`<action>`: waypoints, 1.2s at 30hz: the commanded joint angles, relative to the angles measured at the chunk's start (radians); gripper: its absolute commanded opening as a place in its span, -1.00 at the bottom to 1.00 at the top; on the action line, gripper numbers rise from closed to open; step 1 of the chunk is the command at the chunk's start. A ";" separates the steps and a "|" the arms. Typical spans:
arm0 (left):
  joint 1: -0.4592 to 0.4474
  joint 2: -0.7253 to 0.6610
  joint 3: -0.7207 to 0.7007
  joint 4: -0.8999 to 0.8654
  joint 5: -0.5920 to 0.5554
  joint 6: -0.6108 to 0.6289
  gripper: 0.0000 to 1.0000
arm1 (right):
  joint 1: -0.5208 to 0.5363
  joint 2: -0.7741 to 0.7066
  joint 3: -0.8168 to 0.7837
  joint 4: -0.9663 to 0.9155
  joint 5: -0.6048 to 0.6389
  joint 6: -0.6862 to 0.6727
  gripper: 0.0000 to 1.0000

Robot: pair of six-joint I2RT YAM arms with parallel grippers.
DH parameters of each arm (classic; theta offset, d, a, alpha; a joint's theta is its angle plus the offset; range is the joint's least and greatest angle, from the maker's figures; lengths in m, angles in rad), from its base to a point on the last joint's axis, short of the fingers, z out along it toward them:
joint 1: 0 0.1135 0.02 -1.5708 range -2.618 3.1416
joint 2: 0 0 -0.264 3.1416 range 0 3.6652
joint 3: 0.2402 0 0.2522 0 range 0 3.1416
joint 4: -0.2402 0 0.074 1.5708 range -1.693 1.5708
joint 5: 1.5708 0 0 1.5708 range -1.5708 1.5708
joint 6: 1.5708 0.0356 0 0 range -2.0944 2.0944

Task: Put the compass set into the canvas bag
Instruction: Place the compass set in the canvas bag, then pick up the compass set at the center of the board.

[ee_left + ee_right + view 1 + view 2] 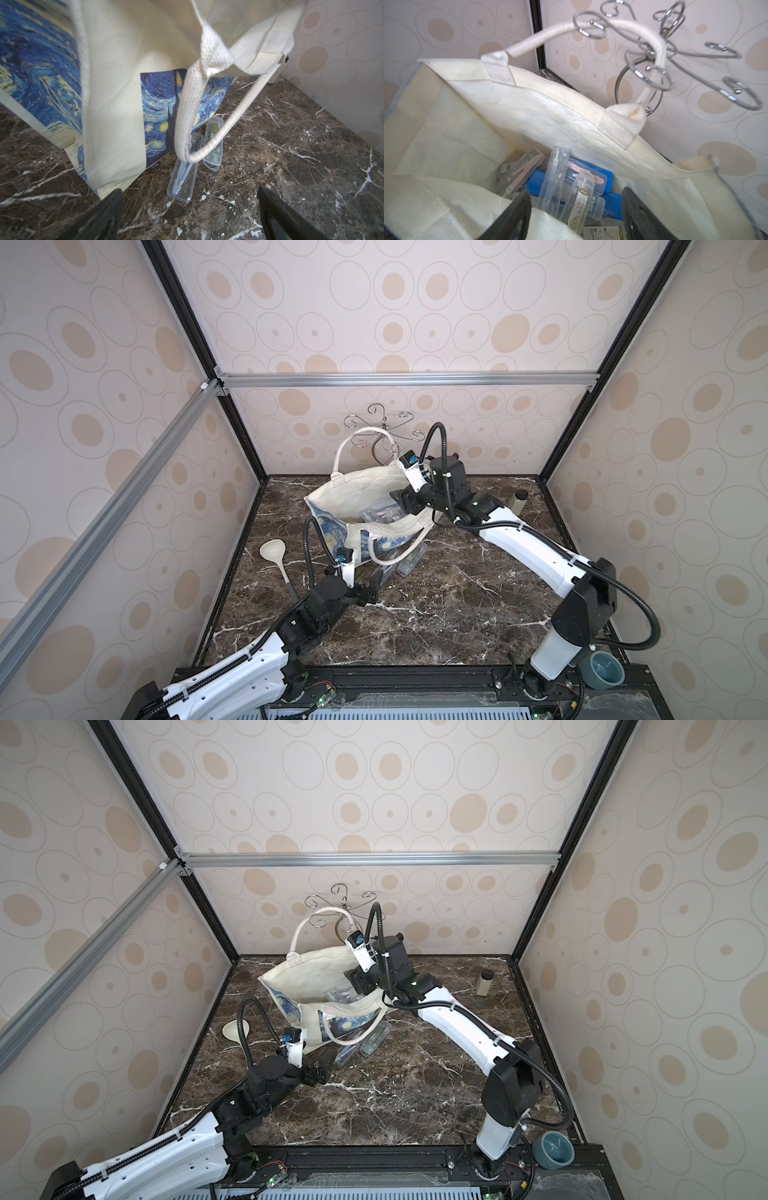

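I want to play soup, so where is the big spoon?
In both top views the cream ladle lies on the marble table on the robot's left side, just left of the canvas bag.

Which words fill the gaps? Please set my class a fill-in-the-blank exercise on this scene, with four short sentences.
1. ____ clear compass set cases lie on the marble table.
2. The right gripper is at the open mouth of the ____.
3. The left gripper has its jaws ____.
4. The cream ladle lies on the robot's ____ side.
Missing words: two; canvas bag; open; left.
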 commanded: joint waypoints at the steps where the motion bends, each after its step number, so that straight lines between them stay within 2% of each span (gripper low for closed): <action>1: -0.007 0.000 0.030 -0.018 -0.017 -0.001 1.00 | -0.001 -0.080 -0.080 0.073 0.077 0.030 0.50; 6: -0.012 0.049 0.072 -0.027 0.010 0.012 1.00 | -0.022 -0.196 -0.190 0.078 0.369 0.079 0.69; 9: -0.030 0.061 0.087 -0.002 0.026 0.039 1.00 | -0.088 -0.270 -0.252 0.043 0.439 0.170 0.81; 12: -0.058 0.069 0.106 0.011 0.033 0.062 1.00 | -0.190 -0.338 -0.324 0.000 0.429 0.297 0.83; 14: -0.088 0.081 0.124 0.022 0.037 0.081 1.00 | -0.264 -0.388 -0.381 -0.020 0.416 0.373 0.98; 16: -0.120 0.102 0.147 0.027 0.036 0.102 1.00 | -0.314 -0.428 -0.438 -0.018 0.415 0.412 0.98; 20: -0.185 0.200 0.215 0.015 0.028 0.147 1.00 | -0.360 -0.467 -0.513 -0.033 0.437 0.442 0.98; 26: -0.232 0.423 0.319 0.086 0.080 0.199 1.00 | -0.377 -0.418 -0.558 -0.108 0.426 0.446 0.98; 32: -0.249 0.664 0.468 0.068 0.110 0.203 1.00 | -0.489 -0.395 -0.618 -0.154 0.296 0.485 0.98; 36: -0.250 0.791 0.549 0.036 0.068 0.164 1.00 | -0.523 -0.399 -0.649 -0.176 0.281 0.475 0.98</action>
